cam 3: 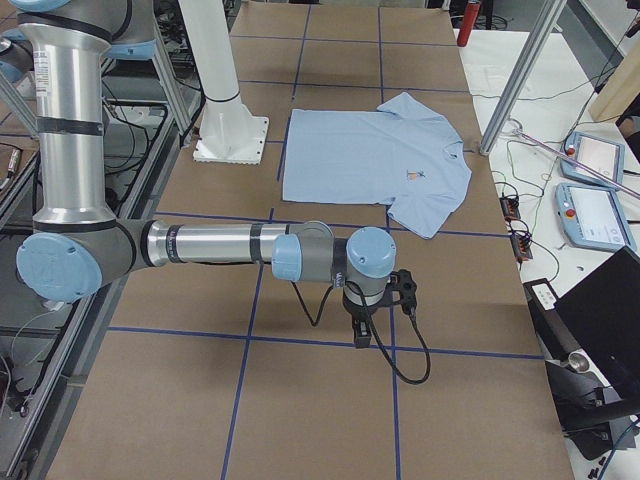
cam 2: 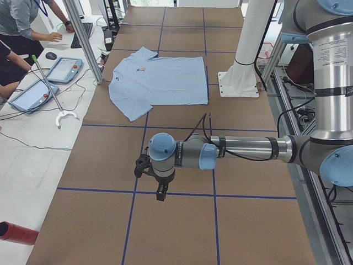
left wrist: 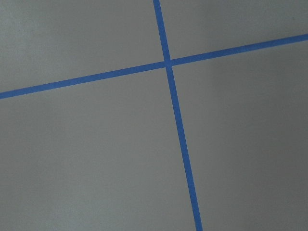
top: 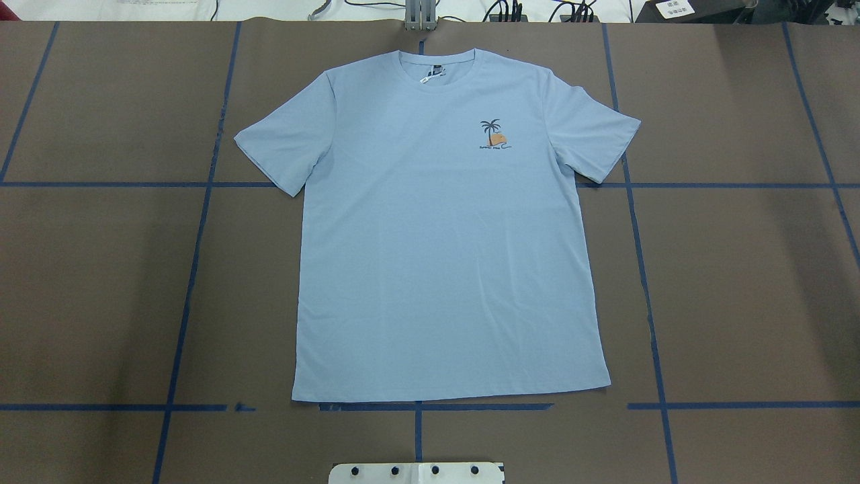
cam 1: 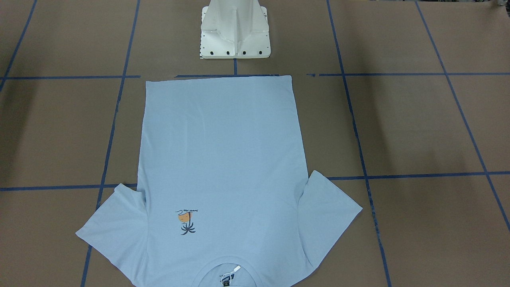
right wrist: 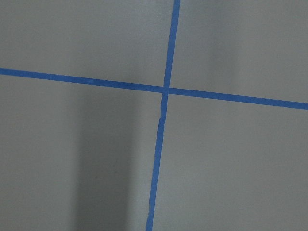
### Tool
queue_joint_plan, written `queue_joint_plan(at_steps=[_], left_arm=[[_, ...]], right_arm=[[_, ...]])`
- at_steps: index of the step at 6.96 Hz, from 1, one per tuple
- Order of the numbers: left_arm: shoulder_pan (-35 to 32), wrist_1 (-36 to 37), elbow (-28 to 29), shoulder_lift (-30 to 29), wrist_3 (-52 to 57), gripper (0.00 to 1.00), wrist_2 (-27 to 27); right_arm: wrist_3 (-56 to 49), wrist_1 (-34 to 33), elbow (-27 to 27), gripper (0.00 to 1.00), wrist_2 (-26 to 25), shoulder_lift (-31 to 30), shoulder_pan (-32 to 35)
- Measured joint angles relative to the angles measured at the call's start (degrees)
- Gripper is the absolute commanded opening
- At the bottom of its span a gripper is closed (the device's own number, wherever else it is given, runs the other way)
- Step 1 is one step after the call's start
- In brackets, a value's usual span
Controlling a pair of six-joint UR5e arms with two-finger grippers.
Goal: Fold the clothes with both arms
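The light blue T-shirt (top: 443,255) lies flat and spread out on the brown table, chest up, collar toward the far side from the robot's base. Its palm print (top: 492,133) sits on the chest, and both sleeves are laid out. It also shows as the T-shirt (cam 1: 223,159), (cam 2: 160,80), (cam 3: 370,155). My left gripper (cam 2: 161,193) hangs over bare table well away from the shirt; I cannot tell if it is open or shut. My right gripper (cam 3: 362,335) hangs likewise at the other end, state unclear. Both wrist views show only table and tape.
Blue tape lines (top: 201,202) grid the brown table. The white pedestal base (cam 1: 235,36) stands just behind the shirt's hem. People sit at a side bench with tablets (cam 2: 63,69). A red cylinder (cam 2: 16,233) lies at the bench's near end.
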Motion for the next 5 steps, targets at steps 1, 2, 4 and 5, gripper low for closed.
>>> queue_joint_plan(at_steps=[1, 2, 4, 5], left_arm=[[0.0, 0.0, 0.0, 0.0, -0.1, 1.0, 0.0], [0.0, 0.0, -0.1, -0.2, -0.2, 1.0, 0.0], [0.1, -0.3, 0.0, -2.6, -0.5, 1.0, 0.1], [0.2, -0.6, 0.2, -5.6, -0.5, 1.0, 0.1]], right_arm=[[0.2, 0.0, 0.2, 1.0, 0.1, 0.0, -0.2], [0.4, 0.1, 0.4, 1.0, 0.2, 0.0, -0.5], [1.0, 0.8, 0.5, 1.0, 1.2, 0.8, -1.5], [1.3, 2.5, -0.2, 1.0, 1.7, 2.3, -3.3]])
